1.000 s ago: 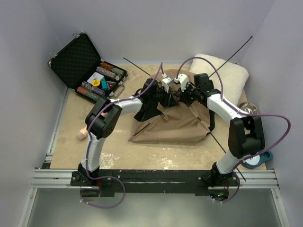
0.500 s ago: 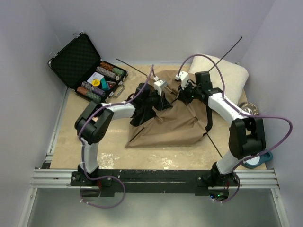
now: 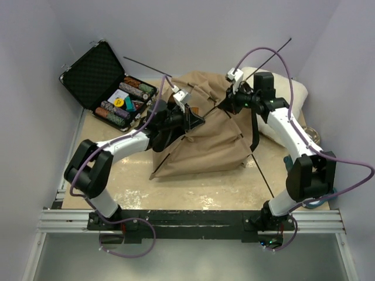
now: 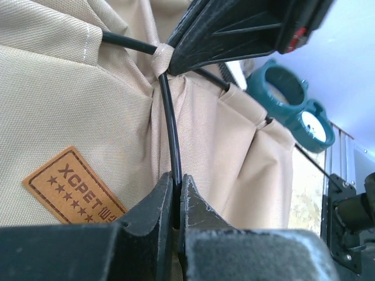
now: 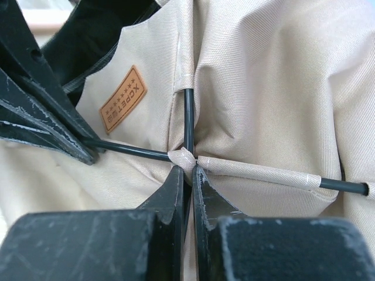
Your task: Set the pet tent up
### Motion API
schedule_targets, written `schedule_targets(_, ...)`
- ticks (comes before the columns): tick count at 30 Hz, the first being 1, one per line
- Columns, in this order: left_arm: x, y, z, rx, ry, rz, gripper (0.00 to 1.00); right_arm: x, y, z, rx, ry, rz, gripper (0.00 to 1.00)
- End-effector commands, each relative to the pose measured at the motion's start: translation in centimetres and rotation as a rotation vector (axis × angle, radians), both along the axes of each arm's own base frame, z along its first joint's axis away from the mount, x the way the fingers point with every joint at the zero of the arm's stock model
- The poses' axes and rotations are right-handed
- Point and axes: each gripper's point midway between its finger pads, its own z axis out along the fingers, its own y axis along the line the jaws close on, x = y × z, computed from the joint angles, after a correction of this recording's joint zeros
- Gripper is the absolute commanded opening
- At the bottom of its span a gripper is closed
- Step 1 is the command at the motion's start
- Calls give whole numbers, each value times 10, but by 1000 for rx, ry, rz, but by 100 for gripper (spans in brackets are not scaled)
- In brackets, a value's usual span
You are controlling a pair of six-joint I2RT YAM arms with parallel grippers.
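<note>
So the large tan fabric pet tent [image 3: 205, 143] sits about dead centre of the beige tabletop [image 3: 193, 188], nudged a bit toward 12 o'clock. It's only half puffed up: peak lifted, lower skirt slumped and creased. Its two long thin black poles [image 4: 167, 117] cross at the top under a tan fabric tie [image 5: 186, 158], and in the overhead view their far ends poke out toward 10 and 1 o'clock. The left gripper [image 4: 177, 182] has its jaws pressed together on one pole just below the crossing, next to the small brown stitched patch [image 4: 73, 188]. The right gripper [image 5: 188, 175] has its jaws nipped tight on the poles right at that tie. My guess is they grab there because the crossing carries the whole frame, so raising it drags the fabric up, and two holds stop the poles scissoring. I'd say it's not set up yet, since the poles look like they need bowing down toward the corners. Going outward, a white fluffy cushion [image 3: 293, 91] lies at 2 o'clock, presumably waiting to go inside. At 10 o'clock there's an open black foam-lined case [image 3: 94, 70], lid propped up, its tray holding rows of striped discs [image 3: 133, 89] that look like poker chips, plus a white card. The left wrist view also catches a teal ring-shaped plastic thing [image 4: 290, 105] beyond the tent; can't tell what it is.
</note>
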Motion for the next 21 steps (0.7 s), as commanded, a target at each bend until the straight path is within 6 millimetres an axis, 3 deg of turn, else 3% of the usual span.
schedule_targets(1, -40, 14, 80, -104, -253, -146, 0, 65, -105, 90, -59, -288, -352, 0)
schedule_targets(3, -39, 18, 96, -108, -289, -121, 0, 61, -98, 109, -28, -305, -309, 0)
schedule_targets(10, -8, 29, 112, -5, -361, 25, 0, 27, -64, 188, 188, -360, -178, 52)
schedule_targets(18, 7, 39, 133, -43, -330, 76, 0, -33, -51, 270, 306, -507, -101, 77)
schedule_targets(21, 9, 45, 144, -78, -338, 75, 0, -45, -57, 270, 317, -491, -156, 77)
